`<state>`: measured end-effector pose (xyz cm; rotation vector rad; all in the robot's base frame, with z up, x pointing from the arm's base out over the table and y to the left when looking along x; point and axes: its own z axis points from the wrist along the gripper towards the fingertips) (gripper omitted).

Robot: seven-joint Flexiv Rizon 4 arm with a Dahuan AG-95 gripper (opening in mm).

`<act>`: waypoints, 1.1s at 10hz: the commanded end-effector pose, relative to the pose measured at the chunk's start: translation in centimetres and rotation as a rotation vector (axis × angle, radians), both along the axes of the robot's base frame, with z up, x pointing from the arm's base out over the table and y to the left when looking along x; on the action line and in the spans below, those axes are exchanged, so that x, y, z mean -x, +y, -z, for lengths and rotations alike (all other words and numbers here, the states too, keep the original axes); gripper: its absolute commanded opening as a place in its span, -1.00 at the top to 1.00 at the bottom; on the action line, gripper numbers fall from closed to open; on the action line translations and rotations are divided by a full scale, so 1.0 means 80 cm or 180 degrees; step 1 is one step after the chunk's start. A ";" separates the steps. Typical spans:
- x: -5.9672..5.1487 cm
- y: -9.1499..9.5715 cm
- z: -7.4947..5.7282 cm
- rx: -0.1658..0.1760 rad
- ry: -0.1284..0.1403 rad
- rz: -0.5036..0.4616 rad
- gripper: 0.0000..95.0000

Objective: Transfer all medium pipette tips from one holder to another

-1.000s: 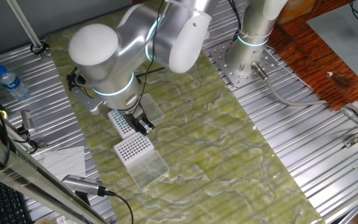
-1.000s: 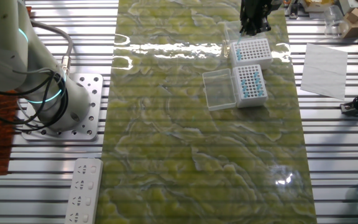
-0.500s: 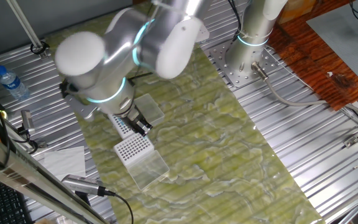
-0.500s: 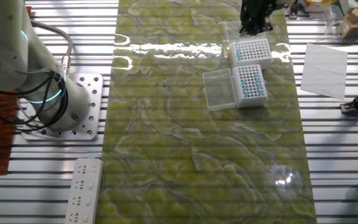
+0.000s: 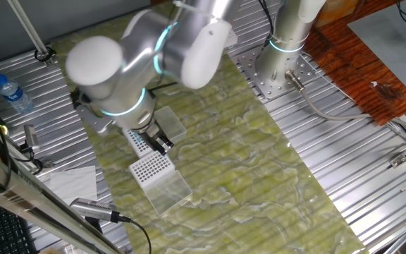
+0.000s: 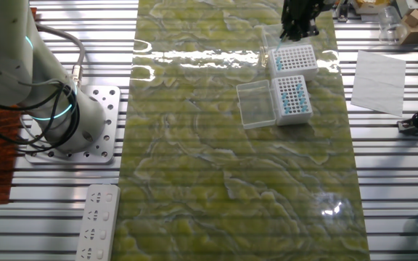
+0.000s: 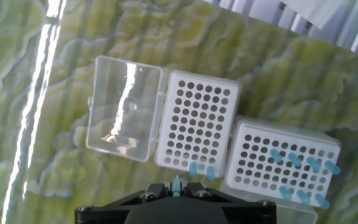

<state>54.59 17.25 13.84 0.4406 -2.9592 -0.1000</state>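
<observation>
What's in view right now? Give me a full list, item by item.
tip holders: two, white, side by side on the mat
medium pipette tips: about seven, light blue, in the holder on the right of the hand view; two more at the near edge of the other holder
held tip: one, light blue, at the gripper
clear lid: one, transparent, hinged open beside the nearly empty holder
mat: one, green marbled, covering the table
paper sheet: one, white, beside the mat
power strip: one, white, near the arm's base
water bottle: one, clear, blue cap
gripper: one, black, over the holders
</observation>
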 end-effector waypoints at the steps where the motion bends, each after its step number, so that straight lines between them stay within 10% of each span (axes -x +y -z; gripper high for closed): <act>1: -0.003 0.003 0.004 0.0006 -0.0039 0.0014 1.00; 11: -0.003 0.006 0.021 0.0023 -0.0113 -0.0011 1.00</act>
